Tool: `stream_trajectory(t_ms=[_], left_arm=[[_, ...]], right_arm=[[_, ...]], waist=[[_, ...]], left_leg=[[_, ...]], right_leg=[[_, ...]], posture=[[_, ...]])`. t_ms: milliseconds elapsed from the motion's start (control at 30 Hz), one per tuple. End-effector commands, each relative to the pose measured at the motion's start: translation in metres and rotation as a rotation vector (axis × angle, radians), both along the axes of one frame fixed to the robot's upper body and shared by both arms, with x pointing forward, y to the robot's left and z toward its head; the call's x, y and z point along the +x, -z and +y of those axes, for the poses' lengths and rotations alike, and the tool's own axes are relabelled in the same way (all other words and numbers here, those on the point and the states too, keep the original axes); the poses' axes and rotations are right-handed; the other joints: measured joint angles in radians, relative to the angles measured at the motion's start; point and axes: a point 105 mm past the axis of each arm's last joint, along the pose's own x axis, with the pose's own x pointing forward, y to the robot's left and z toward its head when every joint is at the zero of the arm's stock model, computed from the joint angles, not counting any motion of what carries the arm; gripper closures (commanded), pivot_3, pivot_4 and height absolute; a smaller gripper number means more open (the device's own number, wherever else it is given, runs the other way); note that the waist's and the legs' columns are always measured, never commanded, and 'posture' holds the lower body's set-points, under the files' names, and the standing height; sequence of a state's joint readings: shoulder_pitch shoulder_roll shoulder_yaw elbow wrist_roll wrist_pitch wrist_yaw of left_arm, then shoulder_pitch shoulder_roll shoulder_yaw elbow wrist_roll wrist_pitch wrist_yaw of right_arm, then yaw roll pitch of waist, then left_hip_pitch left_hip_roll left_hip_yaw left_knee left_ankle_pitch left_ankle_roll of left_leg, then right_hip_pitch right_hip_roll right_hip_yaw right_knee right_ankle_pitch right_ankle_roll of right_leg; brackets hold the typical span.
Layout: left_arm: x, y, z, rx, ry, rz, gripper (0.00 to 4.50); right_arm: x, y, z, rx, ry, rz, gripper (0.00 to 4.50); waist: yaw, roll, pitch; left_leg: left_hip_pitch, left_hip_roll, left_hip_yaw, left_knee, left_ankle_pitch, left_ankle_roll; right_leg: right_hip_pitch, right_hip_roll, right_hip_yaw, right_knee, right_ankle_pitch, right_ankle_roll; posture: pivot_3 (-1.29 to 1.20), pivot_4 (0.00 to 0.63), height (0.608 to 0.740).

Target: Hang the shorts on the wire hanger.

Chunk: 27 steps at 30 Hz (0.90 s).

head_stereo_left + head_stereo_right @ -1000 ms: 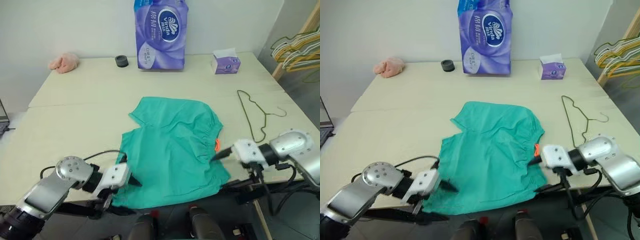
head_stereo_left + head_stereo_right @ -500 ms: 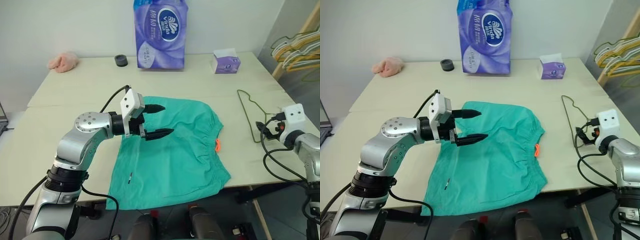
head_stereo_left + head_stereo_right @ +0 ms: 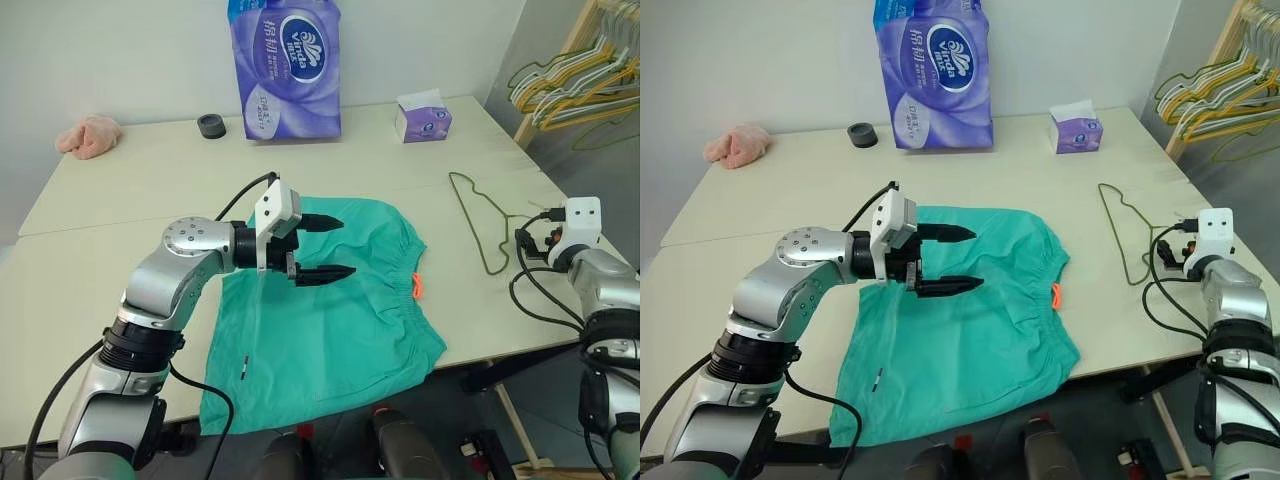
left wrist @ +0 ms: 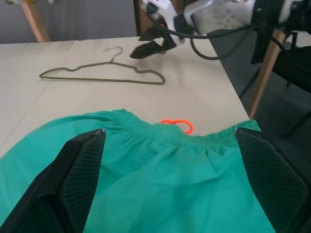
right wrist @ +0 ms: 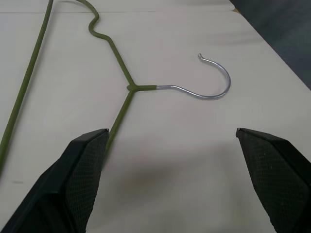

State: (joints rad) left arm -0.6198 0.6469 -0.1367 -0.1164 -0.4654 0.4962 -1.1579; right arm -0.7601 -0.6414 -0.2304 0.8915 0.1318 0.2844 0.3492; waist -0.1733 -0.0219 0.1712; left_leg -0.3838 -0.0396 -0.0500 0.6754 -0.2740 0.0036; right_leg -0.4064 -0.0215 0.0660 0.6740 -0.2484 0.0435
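From the head views we find the shorts (image 3: 330, 310) flat on the worktop (image 3: 120, 230), soft and limp; left gripper (image 3: 322, 247) hovers released above. In the right wrist view, the stiff wire hanger (image 5: 121, 92) lies before released jaws; we advise gripping its neck.

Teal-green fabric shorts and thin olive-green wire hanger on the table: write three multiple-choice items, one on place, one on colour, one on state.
1. Where does the thin olive-green wire hanger lie on the pale table?
A. on the shorts
B. bare tabletop beside the waistband
C. in the right gripper

2. What colour is the drawstring loop on the teal-green fabric shorts?
A. orange
B. white
C. purple

3. How is the left gripper?
A. shut on the shorts
B. shut, empty
C. open, empty, above the shorts

Key: 1 B, the hanger lies flat, clear of the fabric, in front of the open right gripper. 2 A, the drawstring loop shows orange at the waistband. 3 C, its black fingers stand apart with nothing between.
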Motion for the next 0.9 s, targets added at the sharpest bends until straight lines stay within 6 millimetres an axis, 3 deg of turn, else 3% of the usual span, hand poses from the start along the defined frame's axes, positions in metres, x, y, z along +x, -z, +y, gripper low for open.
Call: stream_trajectory(t_ms=[33, 233, 367, 433, 567, 800, 900], left_arm=[[-0.005, -0.007, 0.001, 0.029, 0.03, -0.054, 0.02], [-0.004, -0.009, 0.0, 0.031, 0.032, -0.059, 0.02], [-0.004, -0.008, -0.001, 0.039, 0.034, -0.067, 0.0], [-0.004, -0.008, -0.001, 0.041, 0.034, -0.07, 0.0], [-0.004, -0.007, 0.0, 0.049, 0.031, -0.077, 0.0], [-0.002, -0.003, 0.002, 0.051, 0.011, -0.079, 0.0], [0.009, -0.001, 0.007, 0.055, -0.062, -0.106, 0.0]], right_arm=[[0.007, -0.001, 0.003, -0.005, -0.009, 0.018, 0.04], [0.015, 0.003, 0.016, 0.0, -0.069, 0.083, 0.04], [0.01, 0.023, 0.027, 0.008, -0.143, 0.227, 0.2], [0.005, 0.034, 0.032, 0.069, -0.153, 0.295, 0.64], [-0.007, 0.051, 0.028, 0.168, -0.099, 0.376, 1.99], [-0.004, 0.045, 0.015, 0.149, 0.005, 0.31, 4.41], [0.006, 0.026, 0.018, 0.103, -0.027, 0.233, 4.46]], waist=[[-0.002, 0.0, 0.0], [-0.008, 0.0, 0.0], [-0.015, 0.0, 0.0], [-0.018, 0.0, 0.0], [-0.017, -0.003, -0.002], [-0.015, -0.006, -0.004], [-0.015, -0.007, -0.004]], left_leg=[[0.0, 0.0, 0.0, 0.0, 0.0, 0.0], [0.0, 0.0, 0.001, 0.0, 0.0, 0.0], [0.0, 0.0, 0.0, 0.0, 0.0, 0.0], [0.0, 0.0, 0.0, 0.0, 0.0, 0.0], [0.0, 0.0, -0.001, 0.0, 0.0, 0.0], [0.0, 0.0, -0.003, 0.0, -0.001, -0.001], [0.0, 0.0, -0.002, 0.001, -0.001, -0.001]], right_leg=[[0.0, 0.0, 0.0, 0.0, 0.0, 0.0], [0.0, 0.0, 0.001, 0.0, 0.0, 0.0], [0.0, 0.0, 0.0, 0.0, 0.0, 0.0], [0.0, 0.0, 0.0, 0.0, 0.0, 0.0], [0.001, 0.0, -0.001, 0.0, 0.0, 0.0], [0.001, -0.001, -0.002, -0.001, 0.0, 0.0], [0.002, -0.001, -0.002, -0.001, 0.0, 0.0]], posture=[[-0.19, 0.137, 0.74], [-0.19, 0.138, 0.74], [-0.19, 0.137, 0.74], [-0.19, 0.137, 0.74], [-0.19, 0.134, 0.74], [-0.19, 0.135, 0.74], [-0.19, 0.136, 0.74]])
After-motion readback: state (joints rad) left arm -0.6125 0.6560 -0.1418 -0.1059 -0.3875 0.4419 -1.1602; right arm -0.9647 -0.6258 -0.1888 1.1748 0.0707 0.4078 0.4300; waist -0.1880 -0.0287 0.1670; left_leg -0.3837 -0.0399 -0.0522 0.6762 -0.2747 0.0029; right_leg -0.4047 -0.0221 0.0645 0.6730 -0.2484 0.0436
